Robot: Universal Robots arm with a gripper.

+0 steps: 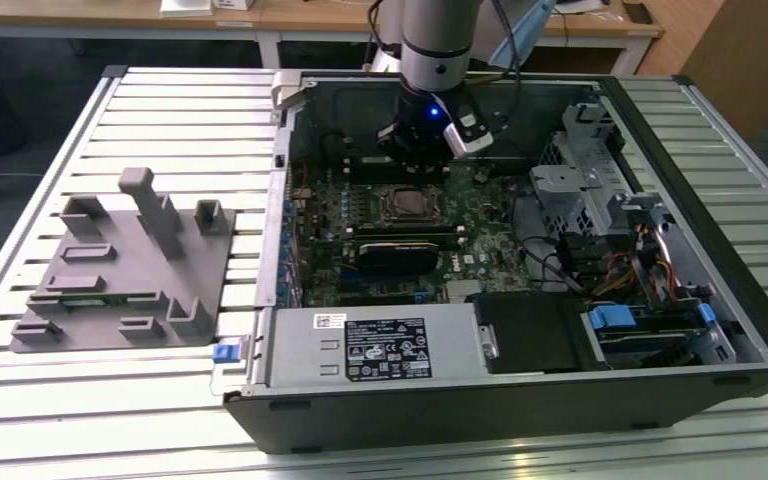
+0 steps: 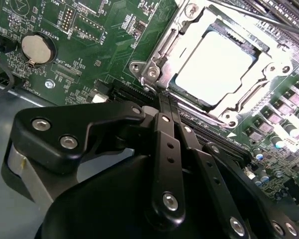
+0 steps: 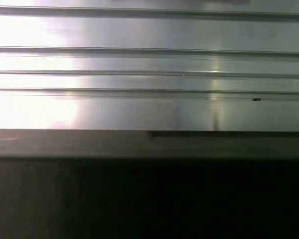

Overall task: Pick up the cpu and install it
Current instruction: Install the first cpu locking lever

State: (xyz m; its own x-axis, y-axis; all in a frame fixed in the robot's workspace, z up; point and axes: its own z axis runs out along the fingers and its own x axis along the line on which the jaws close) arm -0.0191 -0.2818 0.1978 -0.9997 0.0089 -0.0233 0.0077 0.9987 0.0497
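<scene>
Although the task starts with a pickup, the cpu (image 2: 214,67) already lies flat inside the socket (image 2: 162,47) on the motherboard (image 2: 45,20), its pale silvery top facing up and framed on all sides by the socket's metal bracket. Judging from this, both the pickup and the placing look done. Whether the chip is fully seated and whether the retaining frame is latched down cannot be told; in the second wrist view the frame appears to sit around the chip's edge, not over its top.

The gripper (image 2: 164,102) hangs above the board just beside the socket, its black fingers (image 2: 167,149) drawn together with no visible gap, and nothing is held between them. The jaws are therefore closed and empty, with their tips near the socket's edge but apart from the chip.

In the exterior view the arm (image 1: 434,40) reaches down into the open case (image 1: 518,400), with the gripper (image 1: 418,150) over the board, just behind the socket (image 1: 411,205). The grey fixture (image 1: 131,270) stands on the slatted bench (image 1: 37,420) to the exterior view's left of the case, well apart from the arm. What may remain, as a judgement, is securing the chip in place.
</scene>
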